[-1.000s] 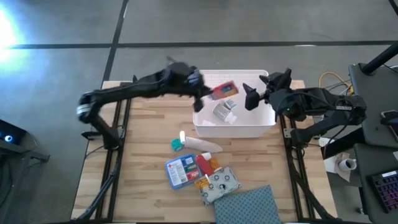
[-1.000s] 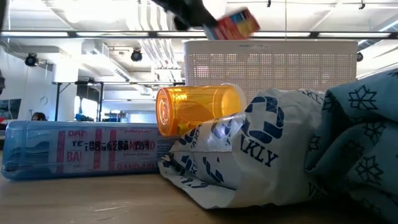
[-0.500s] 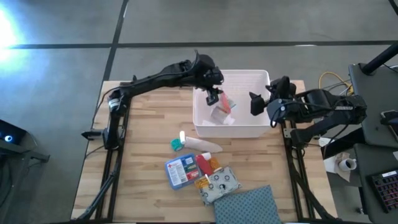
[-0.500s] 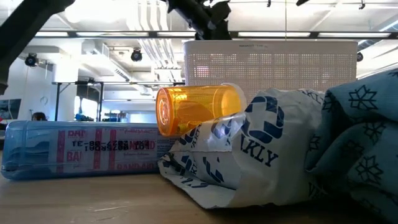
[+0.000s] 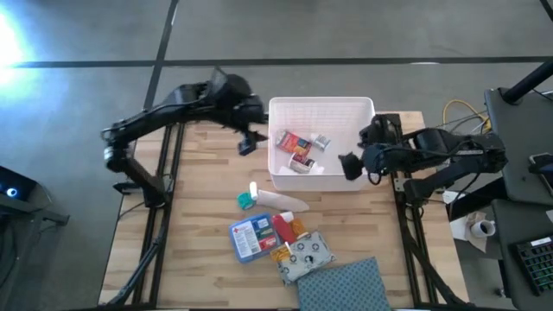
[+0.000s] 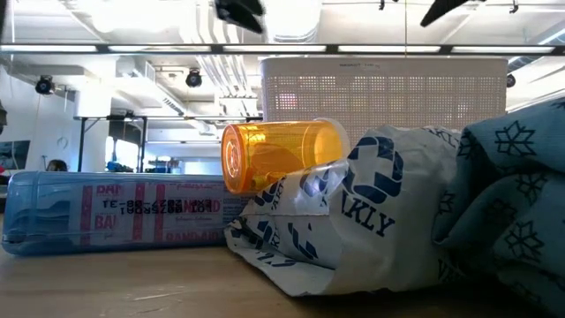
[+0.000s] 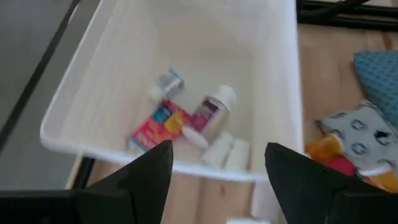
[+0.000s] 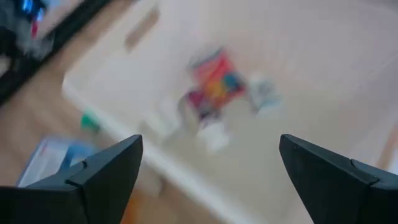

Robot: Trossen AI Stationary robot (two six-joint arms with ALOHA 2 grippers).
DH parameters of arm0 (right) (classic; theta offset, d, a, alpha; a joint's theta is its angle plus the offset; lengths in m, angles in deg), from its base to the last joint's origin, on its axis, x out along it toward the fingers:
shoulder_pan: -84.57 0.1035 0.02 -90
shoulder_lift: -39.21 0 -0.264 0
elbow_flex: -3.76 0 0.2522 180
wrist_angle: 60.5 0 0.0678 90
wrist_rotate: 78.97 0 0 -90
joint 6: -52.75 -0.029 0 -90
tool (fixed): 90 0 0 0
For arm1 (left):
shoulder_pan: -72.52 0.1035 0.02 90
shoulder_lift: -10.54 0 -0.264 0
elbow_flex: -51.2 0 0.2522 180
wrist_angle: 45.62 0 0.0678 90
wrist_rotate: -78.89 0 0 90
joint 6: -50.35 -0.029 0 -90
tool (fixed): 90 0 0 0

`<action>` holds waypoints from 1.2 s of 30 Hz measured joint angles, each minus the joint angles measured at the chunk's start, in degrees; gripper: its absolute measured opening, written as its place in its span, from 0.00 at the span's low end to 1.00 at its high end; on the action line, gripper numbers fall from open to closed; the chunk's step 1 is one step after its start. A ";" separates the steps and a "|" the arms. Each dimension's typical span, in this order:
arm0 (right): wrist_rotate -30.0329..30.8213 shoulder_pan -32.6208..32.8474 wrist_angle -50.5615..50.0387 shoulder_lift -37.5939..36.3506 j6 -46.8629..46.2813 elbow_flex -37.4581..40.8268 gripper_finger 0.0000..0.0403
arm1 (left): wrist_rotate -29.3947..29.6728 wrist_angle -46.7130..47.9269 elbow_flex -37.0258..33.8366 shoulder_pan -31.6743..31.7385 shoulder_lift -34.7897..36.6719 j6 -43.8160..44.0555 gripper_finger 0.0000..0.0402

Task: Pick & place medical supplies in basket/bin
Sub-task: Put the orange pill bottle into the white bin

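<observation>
Red pack dropped into bin; two arms beside it.

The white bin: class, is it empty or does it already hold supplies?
Not empty: the white bin holds a red pack, a small bottle and other small items.

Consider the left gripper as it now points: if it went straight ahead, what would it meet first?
Probably the near wall of the white bin. The left gripper, open, looks down into the bin at the red pack and bottles, though depth is hard to judge.

Open-plan lab: ceiling light strips, exposed ducts, concrete floor.
</observation>
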 joint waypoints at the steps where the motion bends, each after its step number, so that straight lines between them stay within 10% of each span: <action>1: -2.97 0.01 0.03 0.23 -0.01 0.59 0.91 | 0.02 -0.33 -2.60 0.00 2.33 1.04 0.58; 7: -19.82 1.65 0.94 2.95 -0.39 4.35 0.91 | 0.06 -7.56 -22.95 -0.87 17.20 11.06 0.59; 19: -28.33 7.44 10.05 14.08 2.06 7.05 0.91 | -0.02 -27.87 -58.58 -7.08 42.00 33.75 0.59; 36: -33.66 12.19 26.96 33.66 11.56 5.06 0.91 | -0.42 -29.49 -67.75 -15.32 45.69 39.96 0.59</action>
